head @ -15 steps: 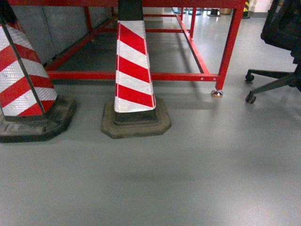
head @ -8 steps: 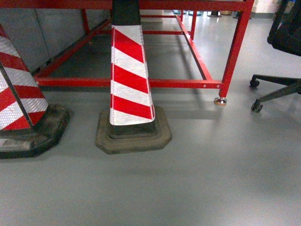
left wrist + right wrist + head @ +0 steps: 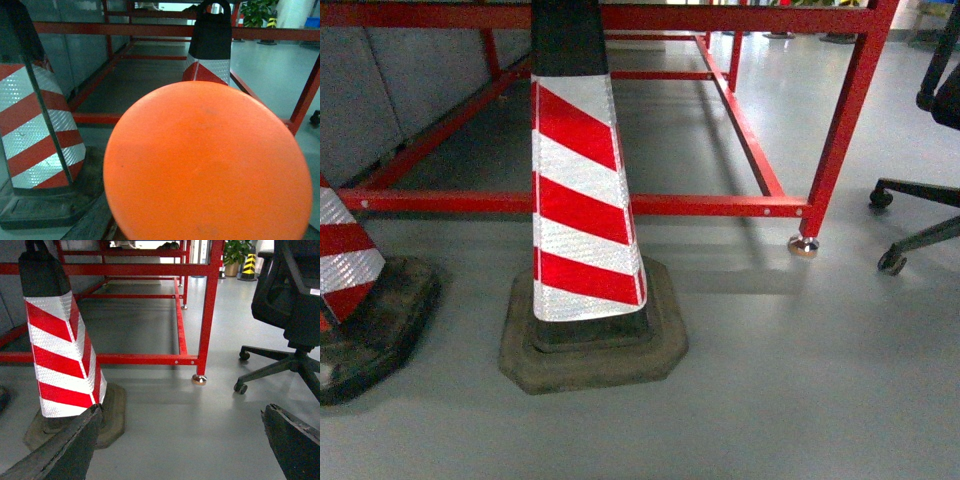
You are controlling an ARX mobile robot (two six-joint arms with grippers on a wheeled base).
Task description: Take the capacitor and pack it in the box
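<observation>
A big round orange capacitor (image 3: 207,160) fills most of the left wrist view, hanging above the floor in front of the camera. My left gripper (image 3: 200,230) is shut on it; one dark finger (image 3: 92,222) shows at the disc's lower left edge and a sliver of the other at its lower right, and the rest of the jaws are hidden. In the right wrist view my right gripper (image 3: 180,450) stands open over bare grey floor, nothing between its two dark fingers. The box is out of view. Neither gripper shows in the head view.
A red-and-white striped cone (image 3: 582,200) on a rubber base stands straight ahead, a second cone (image 3: 350,270) at the left. Behind them runs a red steel frame (image 3: 720,205) with a foot (image 3: 804,244). A black office chair (image 3: 290,305) stands at the right.
The head view has closed in on the red frame: the middle cone has grown and slid down and left, the left cone has drifted partly out of frame, and the chair has moved right.
</observation>
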